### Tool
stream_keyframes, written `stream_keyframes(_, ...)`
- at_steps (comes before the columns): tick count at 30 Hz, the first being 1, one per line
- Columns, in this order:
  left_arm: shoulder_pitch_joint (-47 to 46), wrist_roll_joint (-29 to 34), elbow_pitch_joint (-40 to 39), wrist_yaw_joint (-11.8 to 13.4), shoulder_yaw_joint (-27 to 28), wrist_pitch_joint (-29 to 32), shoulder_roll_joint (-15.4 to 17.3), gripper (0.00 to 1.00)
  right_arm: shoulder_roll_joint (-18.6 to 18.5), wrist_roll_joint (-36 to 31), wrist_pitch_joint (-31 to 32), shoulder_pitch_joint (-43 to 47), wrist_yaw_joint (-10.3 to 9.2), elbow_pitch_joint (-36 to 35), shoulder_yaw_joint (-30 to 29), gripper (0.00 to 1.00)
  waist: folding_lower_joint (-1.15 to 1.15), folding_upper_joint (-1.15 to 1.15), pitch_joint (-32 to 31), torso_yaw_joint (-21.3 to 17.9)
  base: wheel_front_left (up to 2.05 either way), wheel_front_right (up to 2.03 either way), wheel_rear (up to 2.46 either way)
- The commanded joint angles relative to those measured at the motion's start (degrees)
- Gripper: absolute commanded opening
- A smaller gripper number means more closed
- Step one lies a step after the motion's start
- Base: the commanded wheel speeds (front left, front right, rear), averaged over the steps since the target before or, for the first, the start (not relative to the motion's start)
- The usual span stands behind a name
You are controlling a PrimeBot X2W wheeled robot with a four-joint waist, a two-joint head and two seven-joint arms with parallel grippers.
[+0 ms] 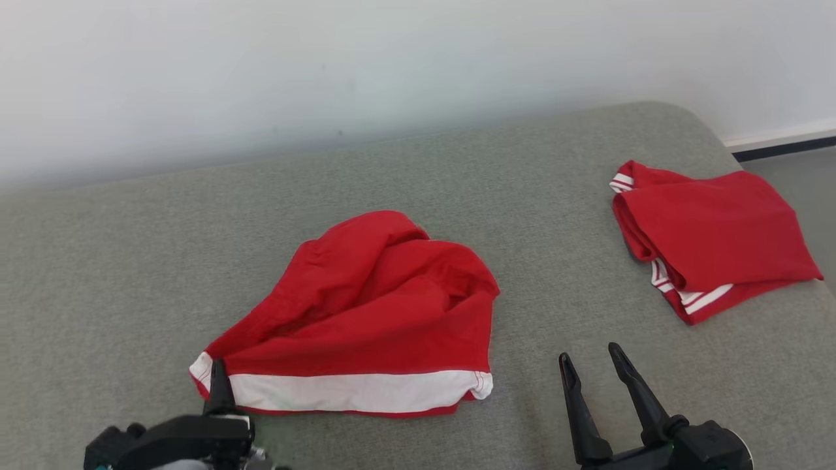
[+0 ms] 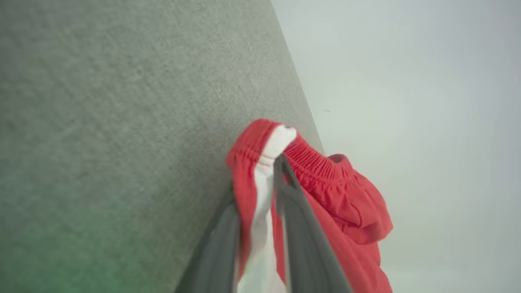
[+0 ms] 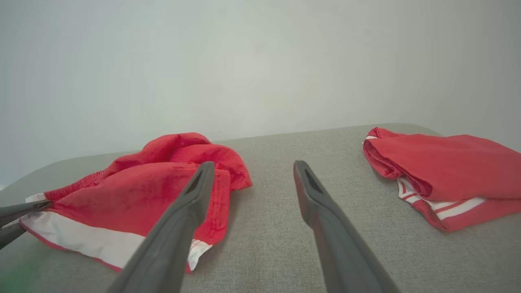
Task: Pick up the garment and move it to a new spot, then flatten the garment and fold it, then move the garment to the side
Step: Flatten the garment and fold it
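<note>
— Crumpled red fabric garment with a white band (image 1: 366, 313): where was it?
— Midway on the grey woven cushion (image 1: 130, 261), its near left corner pinched in the jaws of the left gripper (image 1: 219, 373).
— And the right gripper (image 1: 590, 352)?
— Jaws spread wide and empty, near its right edge. A folded red striped garment (image 1: 712, 241) lay well apart.

Two red garments lie on one grey upholstered surface (image 1: 130, 261): one rumpled garment (image 1: 372, 307) with a single broad white band, and one folded garment (image 1: 712, 235) with thin white stripes. Two grippers are in view, the left gripper (image 1: 217, 369) and the right gripper (image 1: 588, 352), each with two dark fingers (image 3: 325, 211), four in all. One pale wall (image 1: 392, 65) stands behind.
</note>
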Motion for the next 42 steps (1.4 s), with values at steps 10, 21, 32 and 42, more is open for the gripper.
stream_keyframes(10,13.0,34.0,-15.4,-3.0,6.4,-0.2,2.2,1.00,0.0,2.6,-0.1,-0.1,-0.16,7.2,3.2,1.00,0.00,0.00,-0.9,3.9,0.00,0.00,0.00)
stream_keyframes(21,22.5,63.2,-31.1,-4.1,8.9,-0.2,0.8,1.00,-0.5,15.1,-0.1,-5.1,-0.16,20.2,8.0,1.00,0.00,0.00,-1.8,8.7,0.00,0.00,0.00)
stream_keyframes(32,24.6,72.8,-35.0,-5.0,9.1,-0.2,-0.4,1.00,-3.1,31.0,-0.1,-11.9,-0.16,29.8,13.5,1.00,0.00,0.00,-2.0,12.1,0.00,0.00,0.00)
stream_keyframes(42,25.0,74.6,-32.8,-5.4,8.3,-0.2,-0.7,1.00,-5.9,36.9,0.0,-14.2,-0.16,32.0,17.2,0.00,0.00,0.00,-1.8,13.0,0.00,0.00,0.00)
